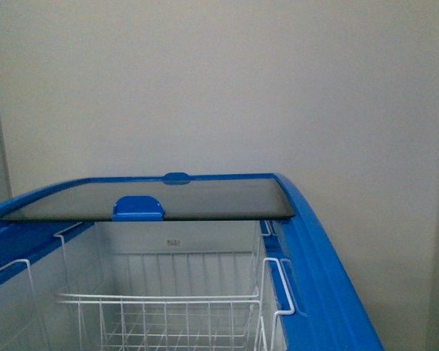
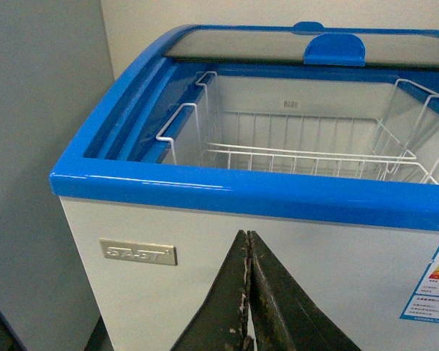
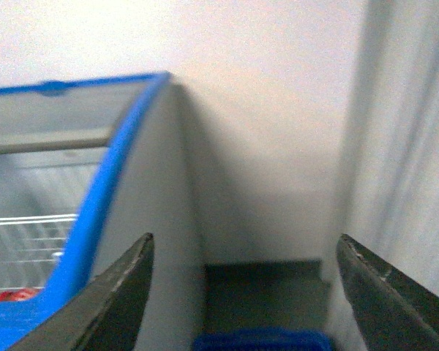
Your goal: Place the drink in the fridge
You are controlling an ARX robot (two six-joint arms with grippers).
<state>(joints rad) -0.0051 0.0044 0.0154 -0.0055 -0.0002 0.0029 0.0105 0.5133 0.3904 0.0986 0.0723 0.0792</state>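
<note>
Currently: fridge against plain pale wall, glass lid slid to far end, white wire basket exposed. Left end effector closed, empty, before white front panel. Right end effector open, beside fridge flank, above grey floor. Red cap of drink inside fridge, blurred.

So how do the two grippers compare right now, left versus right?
The left gripper has its dark fingers pressed together with nothing between them; the right gripper has its fingers spread wide, also with nothing between them. The left one points at the fridge's white front wall below the blue rim; the right one points past the fridge's side toward the floor gap by the wall, above a blue basket. Both have dark, worn-looking fingers.
</note>
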